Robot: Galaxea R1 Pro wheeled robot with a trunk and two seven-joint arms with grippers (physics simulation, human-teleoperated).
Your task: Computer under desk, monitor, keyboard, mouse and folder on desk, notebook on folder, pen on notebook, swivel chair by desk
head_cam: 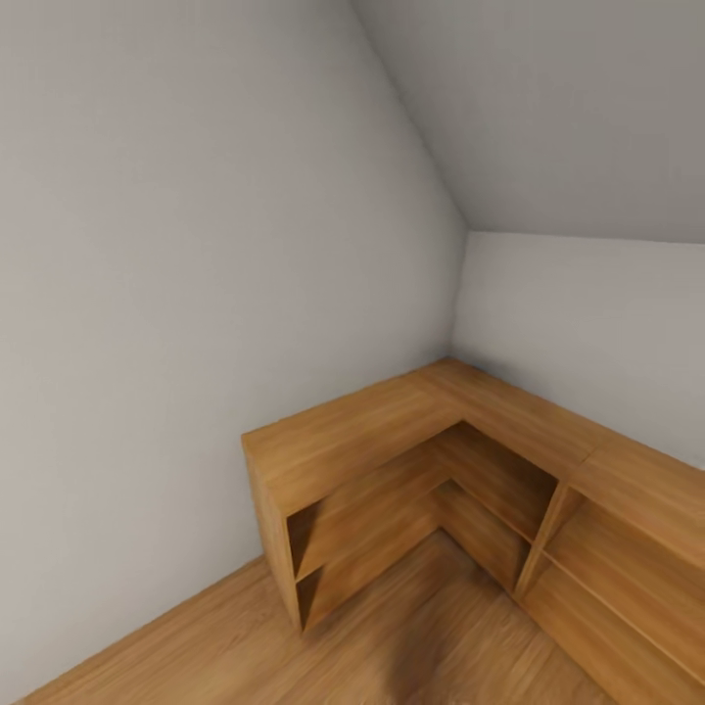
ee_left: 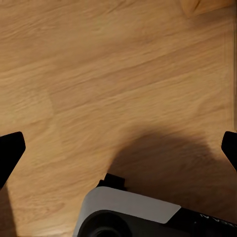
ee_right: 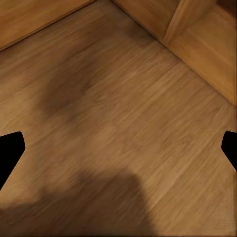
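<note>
Robot is facing the L-shaped wooden shelf unit (head_cam: 460,470) in the bedroom corner, desk items out of frame, left gripper (ee_left: 118,148) and right gripper (ee_right: 118,148) both hanging spread and empty over the wood floor (ee_left: 98,74), likely transiting.

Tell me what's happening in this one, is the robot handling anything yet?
Nothing is being handled. The head view faces a room corner with sloped pale walls and a low L-shaped wooden shelf unit, its compartments bare. Both wrist views look down at the wood floor; the left gripper and right gripper are open with nothing between their fingertips. It looks like the robot is between stops.
</note>
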